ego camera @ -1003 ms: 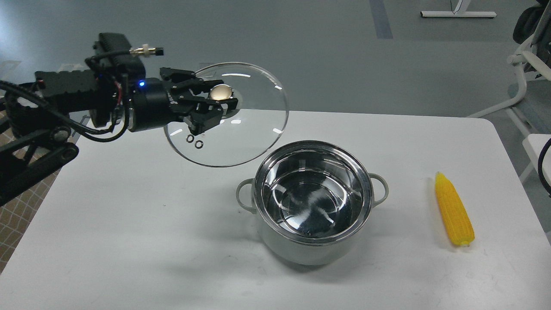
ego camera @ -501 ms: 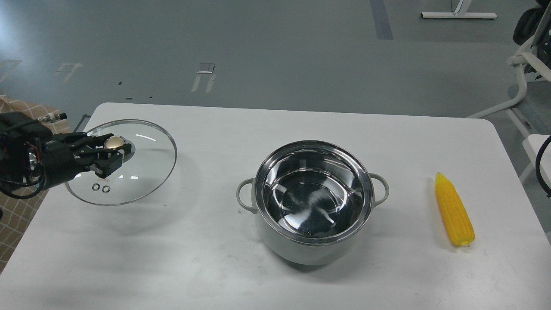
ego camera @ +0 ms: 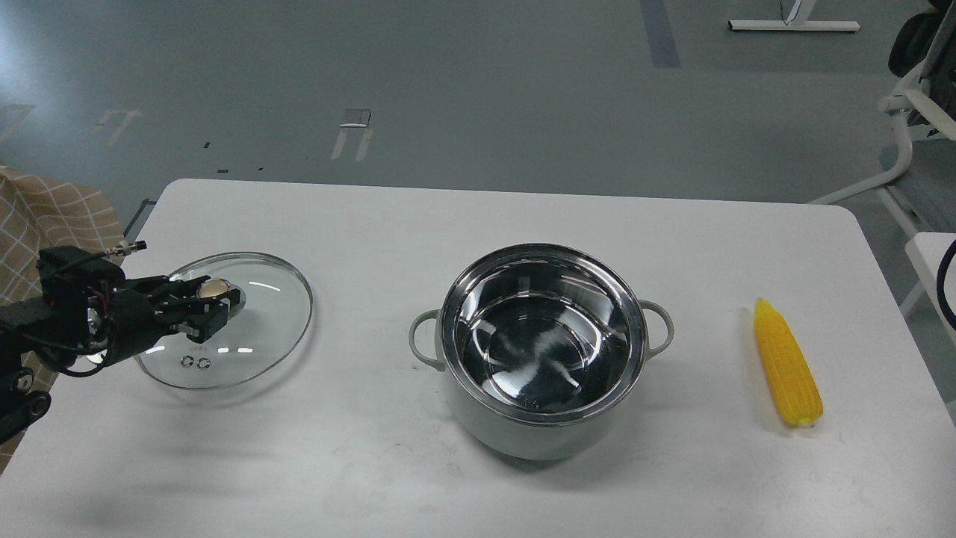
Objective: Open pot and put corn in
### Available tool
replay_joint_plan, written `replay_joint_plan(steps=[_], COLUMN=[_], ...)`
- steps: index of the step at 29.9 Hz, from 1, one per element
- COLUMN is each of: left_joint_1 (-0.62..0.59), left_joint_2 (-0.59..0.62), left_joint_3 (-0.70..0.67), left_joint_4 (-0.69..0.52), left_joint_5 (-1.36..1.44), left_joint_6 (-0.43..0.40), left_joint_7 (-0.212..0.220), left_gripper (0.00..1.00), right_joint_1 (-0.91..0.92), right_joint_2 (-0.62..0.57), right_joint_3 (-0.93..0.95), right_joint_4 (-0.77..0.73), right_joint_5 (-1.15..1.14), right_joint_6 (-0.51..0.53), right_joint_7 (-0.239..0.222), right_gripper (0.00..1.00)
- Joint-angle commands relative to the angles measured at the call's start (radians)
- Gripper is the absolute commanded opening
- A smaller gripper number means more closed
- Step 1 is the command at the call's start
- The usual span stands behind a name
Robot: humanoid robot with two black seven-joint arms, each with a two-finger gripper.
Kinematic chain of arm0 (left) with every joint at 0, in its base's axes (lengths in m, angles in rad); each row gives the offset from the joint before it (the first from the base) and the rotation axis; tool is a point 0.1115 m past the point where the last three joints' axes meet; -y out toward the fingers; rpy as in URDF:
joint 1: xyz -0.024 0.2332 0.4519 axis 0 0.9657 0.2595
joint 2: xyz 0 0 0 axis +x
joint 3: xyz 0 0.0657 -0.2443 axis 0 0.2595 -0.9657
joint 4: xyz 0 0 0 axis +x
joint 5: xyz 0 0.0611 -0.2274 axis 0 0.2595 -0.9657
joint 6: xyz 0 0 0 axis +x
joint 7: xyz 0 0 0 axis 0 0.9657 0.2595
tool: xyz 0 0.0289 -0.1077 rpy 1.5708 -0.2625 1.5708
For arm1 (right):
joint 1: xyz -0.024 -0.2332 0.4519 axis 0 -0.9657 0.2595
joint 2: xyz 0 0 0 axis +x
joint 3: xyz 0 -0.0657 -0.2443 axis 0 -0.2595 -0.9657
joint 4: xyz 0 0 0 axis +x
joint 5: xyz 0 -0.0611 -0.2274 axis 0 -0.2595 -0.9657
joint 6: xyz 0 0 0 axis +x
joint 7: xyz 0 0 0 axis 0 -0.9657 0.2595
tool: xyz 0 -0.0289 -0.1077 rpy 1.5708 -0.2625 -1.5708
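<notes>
Wide white table (ego camera: 373,463) fills the view, and right in the middle of it sits the pot (ego camera: 541,351), uncovered, its shiny steel inside bare and catching streaks of light, one loop handle poking out left and one right. Over on the left side of the table there's the glass lid (ego camera: 246,329), well apart from the pot, tilted a little with its near edge low by the tabletop; whether it actually touches the surface is hard to tell. The left arm reaches in from the left edge, and the left gripper (ego camera: 211,305) has its two black fingers clamped either side of the lid's gold knob (ego camera: 215,286), holding the lid by it. Away on the right, well clear of the pot, the corn (ego camera: 786,362) lies flat on the table, pointed tip toward the far side, blunt end toward the near side, nothing touching it. The right gripper isn't anywhere in the picture. Two tiny metal rings (ego camera: 196,362) show through the glass near the lid's near rim.
</notes>
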Motion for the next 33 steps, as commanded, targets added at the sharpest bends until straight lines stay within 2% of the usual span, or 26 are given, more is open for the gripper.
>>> replay_joint_plan(steps=[1,4,6,7,8,9,13,15,18,21,22,25,27,28,31,33], left_joint_1=[0.0,0.0,0.0,-0.001,-0.001,-0.001,-0.015,-0.017,-0.026,-0.137,-0.138,-0.268,-0.39,-0.391,-0.483,-0.582], left_joint_2=[0.001,-0.002,-0.004,-0.004,-0.004,-0.004,0.01,0.012,0.009,0.01,0.01,0.015,0.004,0.004,-0.029,-0.094], left_joint_3=[0.036,0.041,0.038,0.035,0.035,0.026,0.033,0.036,0.024,0.016,0.016,0.015,-0.017,-0.017,-0.06,-0.062], left_joint_4=[0.001,0.001,0.001,0.001,0.001,0.001,0.001,0.001,0.001,0.0,0.0,-0.003,0.01,0.011,0.064,0.128], left_joint_5=[-0.002,-0.008,-0.009,-0.009,-0.009,-0.014,-0.077,-0.08,-0.085,-0.146,-0.146,-0.327,-0.58,-0.582,-0.94,-1.174], left_joint_6=[0.013,0.031,0.031,0.031,0.031,0.031,0.03,0.03,0.03,0.019,0.019,-0.077,-0.156,-0.156,-0.173,-0.179], left_joint_7=[-0.002,0.001,0.003,0.004,0.004,0.001,-0.003,-0.008,-0.042,-0.053,-0.053,-0.06,-0.06,-0.06,-0.059,-0.06], left_gripper=[0.34,0.37,0.48,0.65,0.65,0.78,0.89,0.91,0.93,0.94,0.94,0.94,0.94,0.94,0.94,0.94], right_joint_1=[-0.002,-0.005,-0.005,-0.005,-0.005,-0.005,-0.005,-0.005,-0.005,-0.006,-0.006,-0.009,-0.04,-0.04,-0.089,-0.103], right_joint_2=[0.0,0.003,0.006,0.008,0.008,0.008,0.006,0.006,0.005,0.0,0.0,-0.015,-0.076,-0.076,-0.153,-0.217], right_joint_3=[0.0,-0.001,-0.003,-0.003,-0.003,-0.005,-0.005,-0.006,-0.008,-0.014,-0.014,-0.014,-0.015,-0.015,-0.023,-0.078], right_joint_4=[-0.001,-0.001,0.001,0.001,0.001,0.001,0.001,0.001,0.002,0.007,0.007,0.048,0.09,0.09,0.108,0.146], right_joint_5=[0.0,0.0,0.0,0.0,0.0,0.0,0.0,0.0,-0.001,-0.003,-0.003,-0.003,-0.015,-0.015,-0.038,-0.136], right_joint_6=[0.0,0.0,0.0,0.0,0.0,0.0,0.0,0.0,0.0,0.0,0.0,0.0,0.0,0.0,0.0,0.0], right_joint_7=[0.0,0.0,0.0,0.0,0.0,0.0,0.0,0.0,0.0,0.0,0.0,0.0,0.0,0.0,0.0,0.0], right_gripper=[1.0,1.0,1.0,1.0,1.0,1.0,1.0,1.0,1.0,1.0,1.0,1.0,1.0,1.0,1.0,1.0])
